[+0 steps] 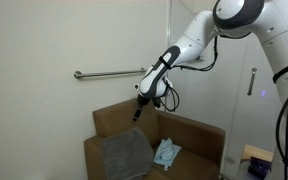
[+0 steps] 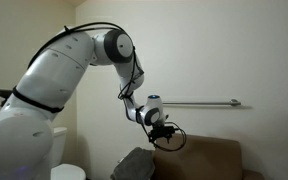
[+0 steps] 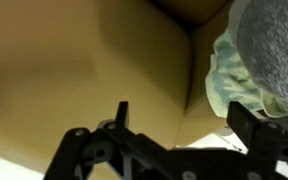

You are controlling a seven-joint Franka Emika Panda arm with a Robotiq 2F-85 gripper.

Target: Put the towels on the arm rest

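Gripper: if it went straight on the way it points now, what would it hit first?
Probably bare upholstery of the brown chair; in the wrist view the gray towel and pale blue towel lie off to the side.

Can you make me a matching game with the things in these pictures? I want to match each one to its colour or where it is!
Things:
1. big towel
2. small crumpled towel
3. couch
4. metal rail

Match with:
A. brown
B. fixed to the wall
C. dark grey
D. pale blue-green

Pairs: 1-C, 2-D, 3-A, 4-B
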